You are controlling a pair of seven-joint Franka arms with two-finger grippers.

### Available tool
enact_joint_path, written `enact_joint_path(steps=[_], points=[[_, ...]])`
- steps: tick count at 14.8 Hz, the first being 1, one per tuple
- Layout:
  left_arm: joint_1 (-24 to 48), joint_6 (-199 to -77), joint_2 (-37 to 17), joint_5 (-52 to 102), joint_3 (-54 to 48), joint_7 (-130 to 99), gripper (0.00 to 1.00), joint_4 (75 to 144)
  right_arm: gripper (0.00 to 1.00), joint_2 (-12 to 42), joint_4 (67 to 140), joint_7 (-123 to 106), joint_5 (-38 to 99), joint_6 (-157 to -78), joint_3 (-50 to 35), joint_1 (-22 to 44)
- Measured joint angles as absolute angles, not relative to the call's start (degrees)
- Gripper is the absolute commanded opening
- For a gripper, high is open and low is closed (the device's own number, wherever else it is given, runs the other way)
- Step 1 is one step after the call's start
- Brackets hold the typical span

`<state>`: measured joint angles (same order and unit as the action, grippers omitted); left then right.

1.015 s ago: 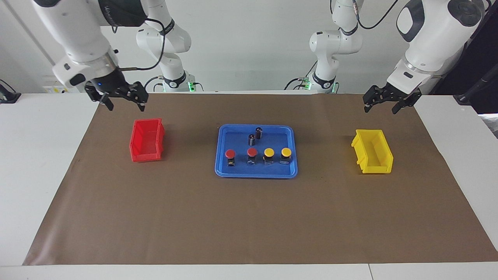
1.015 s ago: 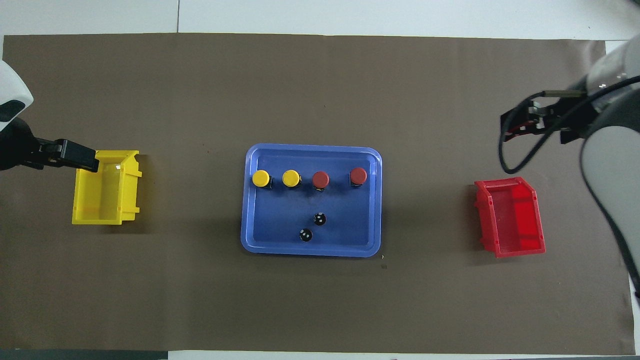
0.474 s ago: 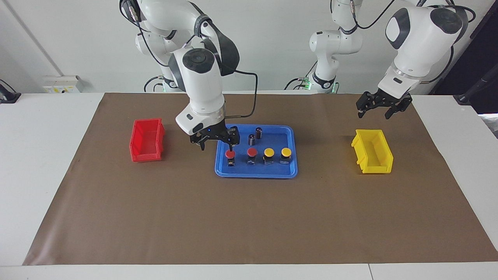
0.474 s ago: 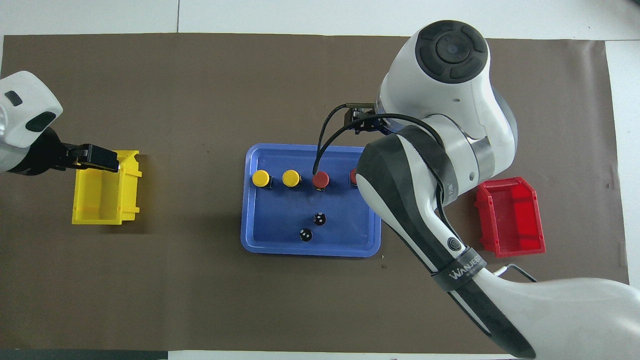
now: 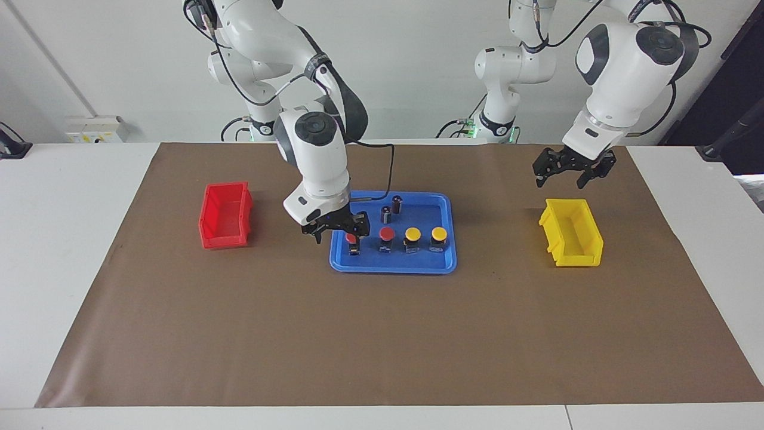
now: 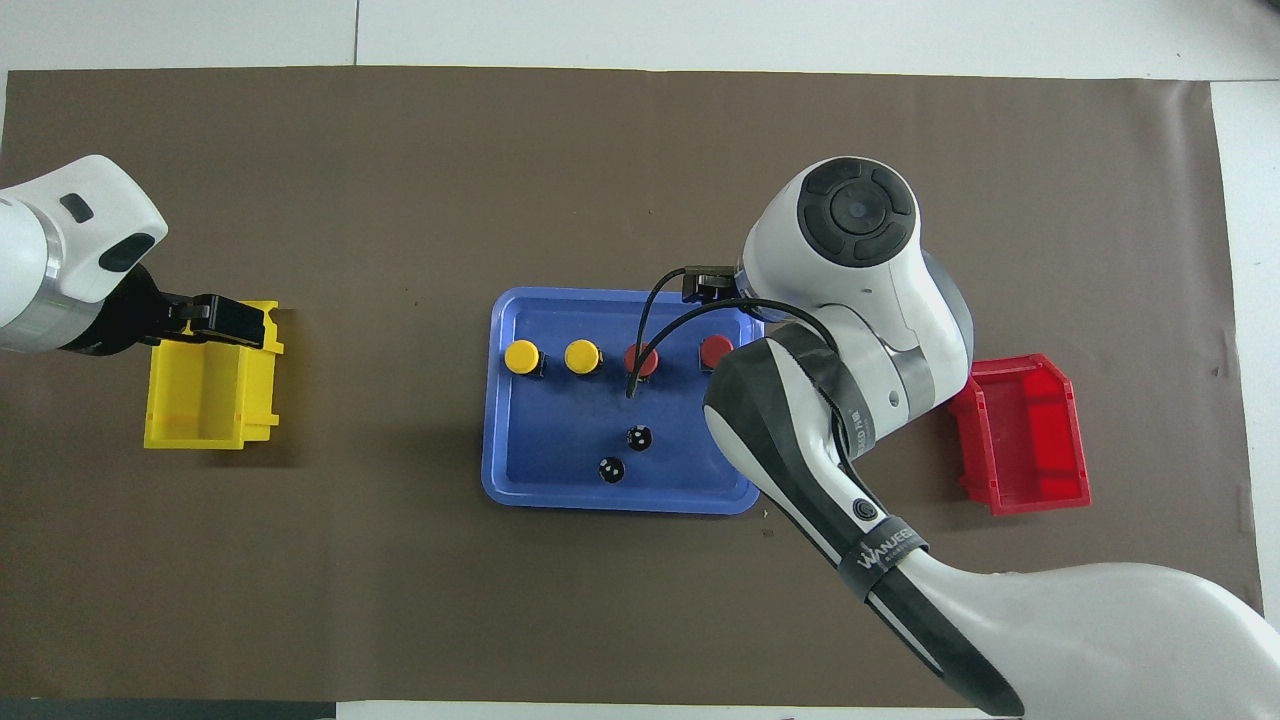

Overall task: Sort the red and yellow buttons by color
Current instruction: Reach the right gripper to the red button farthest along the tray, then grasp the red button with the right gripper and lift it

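The right arm's dark wrist band carried the white word "WANJEE…", its last letters unreadable. The right gripper (image 5: 336,229) was coming down over the blue tray (image 5: 450,263), jaws wide apart and empty, toward the red button (image 5: 353,239) at the end of the row toward the right arm's end of the table; the fingers were still well above its cap. All four buttons stood in one row in the tray: that red one, a second red button (image 5: 387,235), then two yellow buttons (image 5: 412,234) (image 5: 439,233). Two dark cylinders (image 5: 391,209) stood in the same tray, nearer the robots than the row. From overhead, the right arm's bulk covered part of the tray and of the red bin (image 5: 225,215). The left gripper (image 5: 567,171) hovered over the yellow bin (image 5: 572,240), jaws wide and holding nothing.
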<state>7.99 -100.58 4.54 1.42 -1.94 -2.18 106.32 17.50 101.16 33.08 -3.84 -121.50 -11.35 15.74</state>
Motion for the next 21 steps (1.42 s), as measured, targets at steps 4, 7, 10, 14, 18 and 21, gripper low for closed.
enact_joint_path(steps=[4,7,10,14,18,21], points=[[7.99,-100.62,4.63,1.42,-1.94,-2.19,1.0,106.32,1.0,18.12,104.48,35.23,-6.42,-124.74,-11.36,18.78],[7.99,-100.65,4.63,1.42,-1.94,-2.19,1.0,106.33,0.98,18.69,105.17,35.24,-7.88,-125.79,-11.17,18.59],[7.99,-100.65,4.63,1.42,-1.94,-2.19,1.0,106.33,0.91,19.04,106.34,35.24,-7.99,-128.11,-11.12,18.55],[7.99,-100.64,4.63,1.42,-1.93,-2.2,1.0,106.34,0.86,19.2,107.1,35.23,-8.03,-129.11,-11.13,18.56],[7.99,-100.53,4.65,1.42,-1.93,-2.2,1.0,106.35,0.83,19.2,107.21,35.23,-8.03,-129.1,-11.13,18.57],[7.99,-100.52,4.71,1.42,-1.93,-2.2,1.0,106.35,0.82,19.2,107.29,35.23,-8.03,-129.06,-11.13,18.57]])
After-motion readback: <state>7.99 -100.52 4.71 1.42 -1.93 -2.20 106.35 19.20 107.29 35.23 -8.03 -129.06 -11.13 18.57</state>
